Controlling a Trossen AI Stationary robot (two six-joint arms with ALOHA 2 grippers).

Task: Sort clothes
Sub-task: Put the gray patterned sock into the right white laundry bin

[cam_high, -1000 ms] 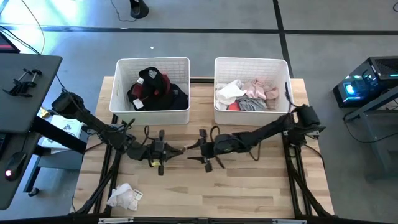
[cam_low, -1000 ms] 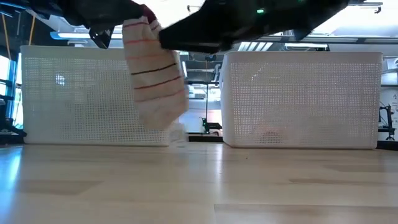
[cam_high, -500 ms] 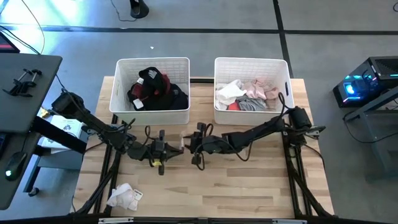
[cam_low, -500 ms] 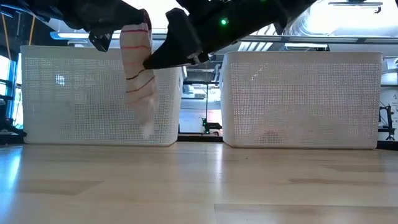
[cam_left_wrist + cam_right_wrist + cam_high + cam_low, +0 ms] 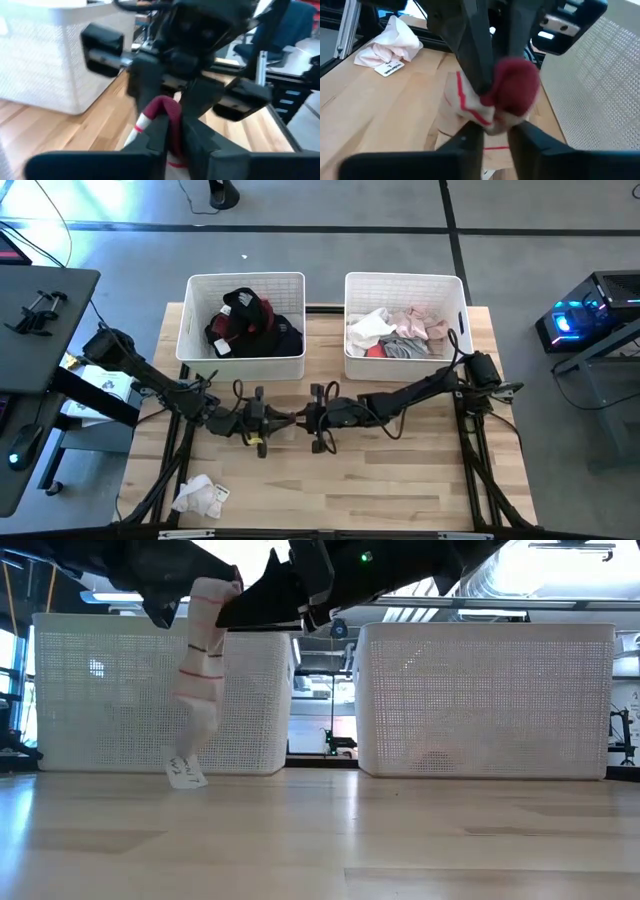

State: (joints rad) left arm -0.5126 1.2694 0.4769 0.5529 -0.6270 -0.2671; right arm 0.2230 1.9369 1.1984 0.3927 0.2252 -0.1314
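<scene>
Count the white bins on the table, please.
2. The left bin holds dark clothes; the right bin holds light clothes. Both stand side by side at the table's far edge.

I see two white mesh bins (image 5: 245,356) (image 5: 404,363) standing side by side at the back of my wooden table (image 5: 400,480).

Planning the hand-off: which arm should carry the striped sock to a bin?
Probably the right. Both the left hand and the right hand meet at the sock, which is cream with red stripes. The bin of pale clothes sits on the right arm's side.
</scene>
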